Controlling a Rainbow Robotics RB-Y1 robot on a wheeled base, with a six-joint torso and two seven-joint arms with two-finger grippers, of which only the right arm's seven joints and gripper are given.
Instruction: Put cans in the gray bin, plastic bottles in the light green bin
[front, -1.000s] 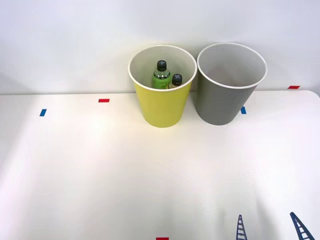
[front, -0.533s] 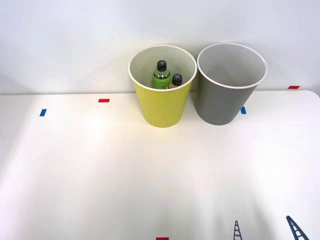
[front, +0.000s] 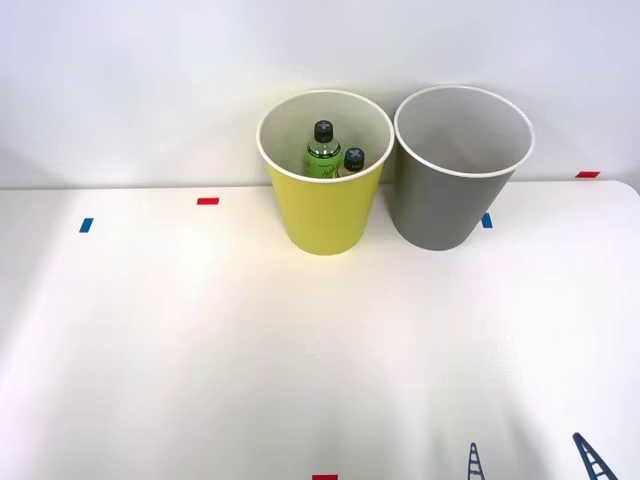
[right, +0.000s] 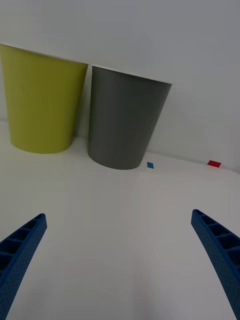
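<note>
Already, your two black-capped plastic bottles (front: 323, 150) stand inside the round yellow-green bin (front: 325, 215), sorted. The matte gray bin (front: 440, 210) beside it looks empty; your right gripper (front: 535, 462) hangs spread wide, holding nothing.

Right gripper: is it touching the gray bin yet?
Apart. In the right wrist view the open right gripper sits well back from the gray bin, with bare white table between them.

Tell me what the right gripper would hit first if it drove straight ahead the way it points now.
Probably the gray bin. The right gripper is open and empty, aimed across bare table at that bin's side wall; the light green bin stands off to one side.
</note>
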